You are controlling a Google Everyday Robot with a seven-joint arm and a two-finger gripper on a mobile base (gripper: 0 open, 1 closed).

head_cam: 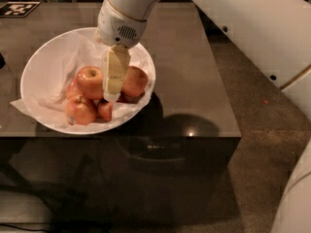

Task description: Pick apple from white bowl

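Camera view, large glossy white round bowl [30,66] on dark glossy desk [194,76], red-yellow apples [91,80] piled inside on crumpled white paper [73,50], cream end effector [112,93] pointing down between two upper apples, gripper open.

You have one white bowl [33,64] on one dark table [194,72], one crumpled sheet of paper [23,104] lining it, at least five apples [91,79] heaped inside, and one gripper [112,92] hanging down among those apples.
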